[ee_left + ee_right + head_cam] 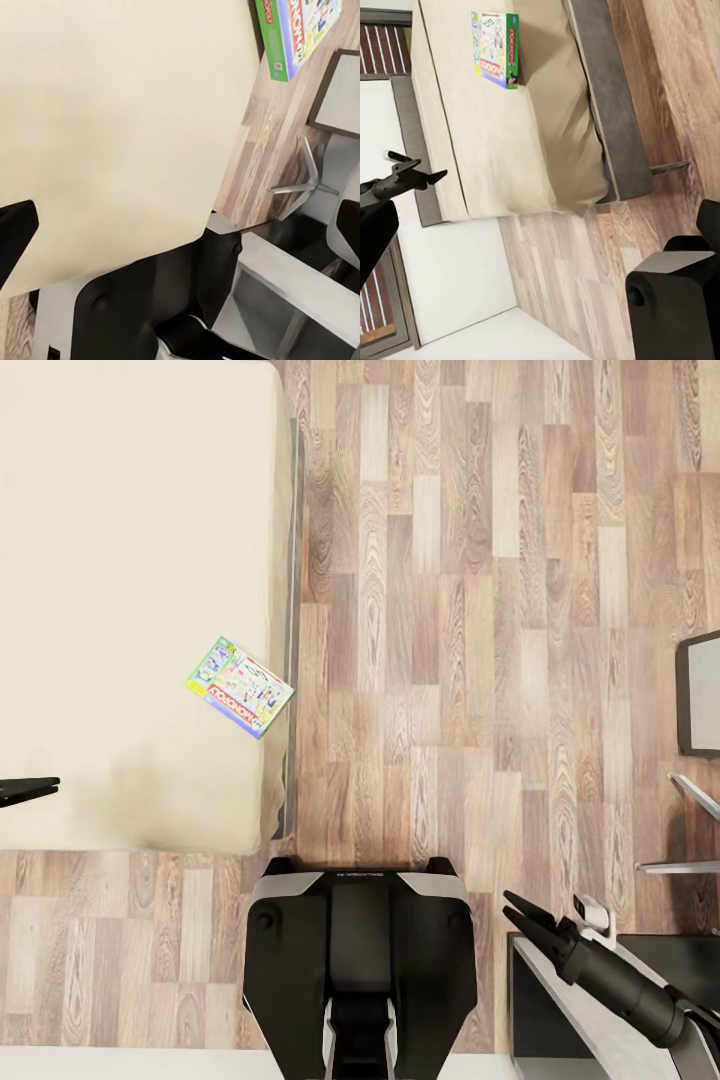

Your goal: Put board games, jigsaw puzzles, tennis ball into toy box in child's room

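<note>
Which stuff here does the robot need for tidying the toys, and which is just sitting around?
For the job:
- Monopoly box, lying near the bed's edge
- bed it lies on

Just there:
- wood floor
- grey chair legs at the right
- dark cabinet by the right arm

The head camera looks straight down over the bed (130,610) and plank floor (450,610); the right wrist camera views that bed obliquely, from farther off, the left one from close up.
</note>
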